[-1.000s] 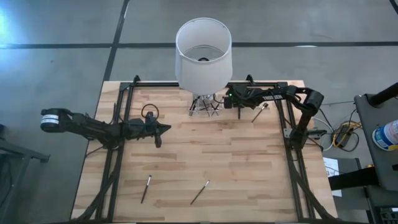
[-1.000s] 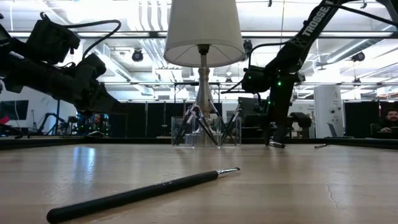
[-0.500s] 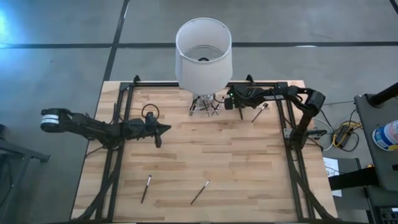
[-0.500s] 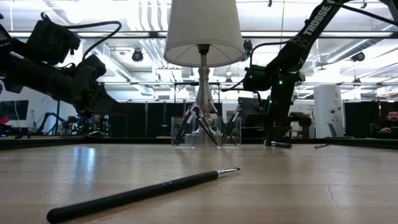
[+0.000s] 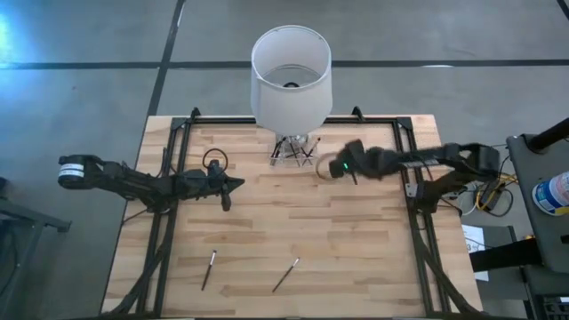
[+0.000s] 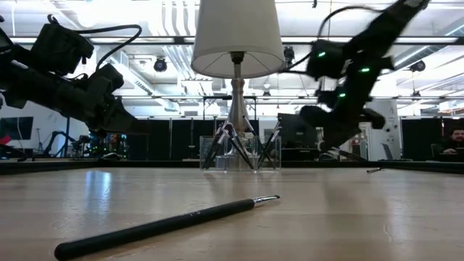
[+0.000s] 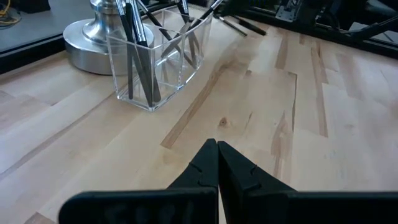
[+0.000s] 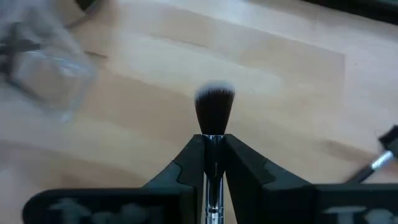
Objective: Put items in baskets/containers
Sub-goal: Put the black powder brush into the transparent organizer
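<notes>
The right hand (image 8: pixel 213 163) grips a makeup brush (image 8: pixel 214 112) between its two fingers, the dark bristle head with a pale tip standing out past the fingertips. In the high view this hand (image 5: pixel 348 166) hangs above the worktop (image 5: pixel 356 249) just to the right of the clear holder (image 5: pixel 293 153), which stands at the foot of the white lamp (image 5: pixel 291 76) and already carries several brushes. A further brush end (image 8: pixel 373 163) lies on the wood near the right hand. The left hand (image 7: pixel 217 163) has its fingers pressed together with nothing between them; it hovers over the left middle of the worktop (image 5: pixel 226 188), well apart from the holder (image 7: pixel 158 59). Two loose brushes lie near the front edge, one to the left (image 5: pixel 211 268) and one nearer the middle (image 5: pixel 285 274)
</notes>
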You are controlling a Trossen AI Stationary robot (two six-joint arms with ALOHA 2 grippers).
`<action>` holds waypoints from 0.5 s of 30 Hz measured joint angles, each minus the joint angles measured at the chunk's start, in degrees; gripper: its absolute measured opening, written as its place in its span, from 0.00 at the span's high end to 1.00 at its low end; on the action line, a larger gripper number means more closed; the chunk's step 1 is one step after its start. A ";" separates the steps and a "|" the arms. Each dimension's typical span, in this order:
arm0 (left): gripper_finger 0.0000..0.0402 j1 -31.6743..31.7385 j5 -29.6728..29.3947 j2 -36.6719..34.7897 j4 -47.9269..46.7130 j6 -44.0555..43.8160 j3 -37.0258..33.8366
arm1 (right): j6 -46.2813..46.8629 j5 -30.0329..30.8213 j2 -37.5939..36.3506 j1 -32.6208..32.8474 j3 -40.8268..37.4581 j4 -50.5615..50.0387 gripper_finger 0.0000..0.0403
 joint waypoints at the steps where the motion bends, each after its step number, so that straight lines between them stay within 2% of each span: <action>1: 1.00 0.00 0.00 0.00 0.00 0.00 0.00 | 1.36 1.90 -1.68 2.60 -1.89 1.14 0.88; 5: 1.00 0.00 -0.01 0.00 0.15 0.02 0.00 | 6.82 11.92 -7.72 15.67 -9.46 11.87 0.88; 9: 1.00 0.00 -0.02 0.00 0.54 0.04 0.00 | 7.24 24.11 -8.89 29.53 -13.75 25.56 0.88; 12: 1.00 0.00 -0.02 0.00 0.54 0.24 0.00 | -1.79 33.35 -6.83 37.56 -13.23 38.78 0.88; 15: 1.00 0.00 -0.03 0.00 0.53 0.90 0.00 | -16.80 40.34 -2.76 41.57 -9.68 54.04 0.88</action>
